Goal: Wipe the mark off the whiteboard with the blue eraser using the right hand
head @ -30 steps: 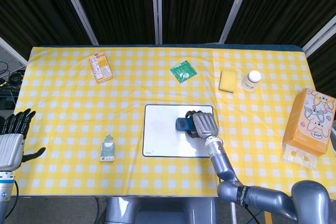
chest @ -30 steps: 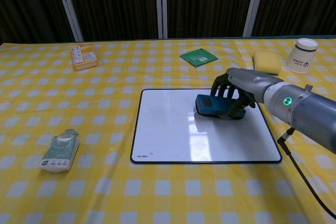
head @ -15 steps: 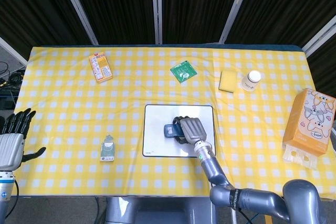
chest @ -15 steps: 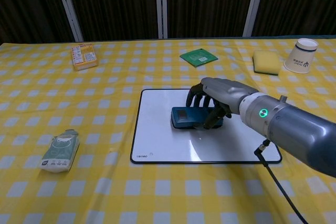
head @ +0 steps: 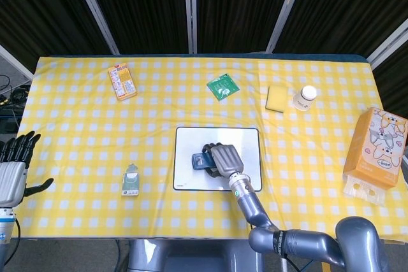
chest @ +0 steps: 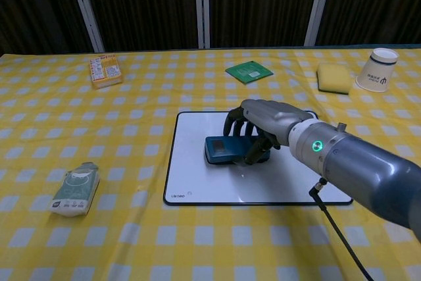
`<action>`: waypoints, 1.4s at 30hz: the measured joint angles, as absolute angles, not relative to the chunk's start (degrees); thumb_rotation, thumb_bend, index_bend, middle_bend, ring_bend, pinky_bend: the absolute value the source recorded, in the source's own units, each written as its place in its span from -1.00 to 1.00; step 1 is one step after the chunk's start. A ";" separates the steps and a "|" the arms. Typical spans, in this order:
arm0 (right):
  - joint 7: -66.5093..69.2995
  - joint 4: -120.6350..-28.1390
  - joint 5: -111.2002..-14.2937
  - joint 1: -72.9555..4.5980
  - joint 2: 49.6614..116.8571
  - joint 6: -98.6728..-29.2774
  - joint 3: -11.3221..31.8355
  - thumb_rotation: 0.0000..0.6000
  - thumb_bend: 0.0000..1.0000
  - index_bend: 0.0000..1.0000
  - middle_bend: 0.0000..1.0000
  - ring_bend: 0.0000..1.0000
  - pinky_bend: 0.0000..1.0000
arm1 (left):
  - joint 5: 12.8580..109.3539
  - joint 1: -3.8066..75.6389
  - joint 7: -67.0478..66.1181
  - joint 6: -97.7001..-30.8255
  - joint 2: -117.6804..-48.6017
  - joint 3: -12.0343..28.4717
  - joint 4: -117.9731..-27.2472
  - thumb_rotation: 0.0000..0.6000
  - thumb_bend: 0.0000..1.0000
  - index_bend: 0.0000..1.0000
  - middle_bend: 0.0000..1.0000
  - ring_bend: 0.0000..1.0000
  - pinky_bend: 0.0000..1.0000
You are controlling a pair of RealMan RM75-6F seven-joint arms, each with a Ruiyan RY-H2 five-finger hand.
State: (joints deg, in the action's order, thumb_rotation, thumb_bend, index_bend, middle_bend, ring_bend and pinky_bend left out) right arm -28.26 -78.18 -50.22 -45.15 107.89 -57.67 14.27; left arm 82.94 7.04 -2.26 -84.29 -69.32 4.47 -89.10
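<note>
Yellow-white checked tablecloth; white whiteboard, black rim; blue eraser; green packet; yellow sponge.

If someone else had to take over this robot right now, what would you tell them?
Right robot hand: grips the blue eraser and holds it flat on the whiteboard, left of the board's centre.
Left robot hand: open, holding nothing, at the table's left edge.
Done: the eraser is picked up and on the board. No mark shows on the visible board; the patch under the hand and eraser is hidden.
Left: lift the eraser, check that hidden patch, wipe again if anything remains, then set the eraser down.
</note>
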 measured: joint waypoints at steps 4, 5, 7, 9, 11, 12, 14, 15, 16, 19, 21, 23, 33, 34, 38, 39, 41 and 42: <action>-27.82 -77.60 -50.25 -44.56 107.20 -58.21 14.37 1.00 0.11 0.67 0.52 0.49 0.54 | 83.04 7.04 -2.30 -84.34 -69.28 4.44 -89.26 1.00 -1.00 -1.00 -1.00 -1.00 -1.00; -27.67 -77.54 -50.19 -44.43 107.02 -58.25 14.43 1.00 0.11 0.67 0.52 0.49 0.54 | 83.05 7.03 -2.34 -84.35 -69.27 4.42 -89.29 1.00 -1.00 -1.00 -1.00 -1.00 -1.00; -27.34 -77.40 -50.00 -44.07 106.47 -58.39 14.56 1.00 0.11 0.67 0.52 0.49 0.54 | 83.09 7.02 -2.35 -84.38 -69.26 4.41 -89.38 1.00 -1.00 -1.00 -1.00 -1.00 -1.00; -27.11 -77.24 -49.93 -43.73 105.93 -58.49 14.59 1.00 0.11 0.67 0.52 0.49 0.54 | 83.09 7.02 -2.34 -84.37 -69.26 4.39 -89.40 1.00 -1.00 -1.00 -1.00 -1.00 -1.00; -26.99 -76.89 -49.85 -43.35 105.27 -58.73 14.62 1.00 0.11 0.67 0.52 0.49 0.54 | 83.08 7.03 -2.24 -84.27 -69.25 4.35 -89.43 1.00 -1.00 -1.00 -1.00 -1.00 -1.00; -26.98 -76.71 -49.80 -43.20 104.98 -58.88 14.65 1.00 0.11 0.67 0.52 0.49 0.54 | 83.09 7.05 -2.18 -84.17 -69.24 4.31 -89.45 1.00 -1.00 -1.00 -1.00 -1.00 -1.00; -27.10 -76.31 -49.74 -42.87 104.26 -59.32 14.72 1.00 0.11 0.67 0.52 0.49 0.54 | 83.12 7.08 -2.21 -84.16 -69.23 4.30 -89.46 1.00 -1.00 -1.00 -1.00 -1.00 -1.00; -27.18 -76.19 -49.69 -42.73 103.95 -59.50 14.77 1.00 0.11 0.67 0.52 0.49 0.54 | 83.15 7.08 -2.24 -84.18 -69.26 4.30 -89.47 1.00 -1.00 -1.00 -1.00 -1.00 -1.00; -27.21 -76.12 -49.55 -42.53 103.50 -59.70 14.91 1.00 0.11 0.67 0.52 0.49 0.54 | 83.18 7.09 -2.25 -84.19 -69.27 4.29 -89.48 1.00 -1.00 -1.00 -1.00 -1.00 -1.00; -26.72 -76.46 -49.41 -41.94 102.26 -60.38 15.50 1.00 0.11 0.67 0.52 0.49 0.54 | 83.15 7.19 -2.36 -83.96 -69.35 4.26 -89.43 1.00 -1.00 -1.00 -1.00 -1.00 -1.00; -26.23 -77.03 -49.60 -41.54 101.37 -60.79 15.78 1.00 0.11 0.67 0.52 0.49 0.54 | 82.97 7.31 -2.44 -83.69 -69.44 4.28 -89.33 1.00 -1.00 -1.00 -1.00 -1.00 -1.00; -26.11 -77.79 -49.63 -41.21 100.70 -60.88 15.80 1.00 0.11 0.67 0.52 0.49 0.54 | 82.95 7.35 -2.46 -83.71 -69.47 4.34 -89.33 1.00 -1.00 -1.00 -1.00 -1.00 -1.00; -26.34 -77.83 -50.00 -41.03 102.68 -60.09 14.16 1.00 0.11 0.67 0.52 0.49 0.54 | 83.49 7.34 -2.70 -84.07 -69.55 4.18 -89.61 1.00 -1.00 -1.00 -1.00 -1.00 -1.00; -26.24 -77.90 -50.26 -41.08 103.07 -59.98 13.99 1.00 0.11 0.67 0.52 0.50 0.54 | 83.50 7.33 -2.63 -84.07 -69.54 4.17 -89.61 1.00 -1.00 -1.00 -1.00 -1.00 -1.00; -26.11 -78.82 -51.37 -41.30 103.77 -59.63 13.38 1.00 0.11 0.67 0.52 0.50 0.54 | 83.55 7.28 -2.42 -84.14 -69.48 4.13 -89.54 1.00 -1.00 -1.00 -1.00 -1.00 -1.00; -26.16 -79.16 -51.68 -41.36 103.82 -59.57 13.21 1.00 0.11 0.67 0.52 0.50 0.54 | 83.57 7.27 -2.35 -84.15 -69.47 4.12 -89.53 1.00 -1.00 -1.00 -1.00 -1.00 -1.00; -26.40 -80.01 -52.59 -41.47 103.83 -59.64 12.90 1.00 0.11 0.67 0.52 0.50 0.54 | 83.56 7.27 -2.35 -84.11 -69.47 4.09 -89.49 1.00 -1.00 -1.00 -1.00 -1.00 -1.00; -26.49 -80.50 -53.04 -41.48 103.74 -59.85 12.83 1.00 0.11 0.67 0.52 0.50 0.54 | 83.55 7.25 -2.29 -84.06 -69.46 4.04 -89.48 1.00 -1.00 -1.00 -1.00 -1.00 -1.00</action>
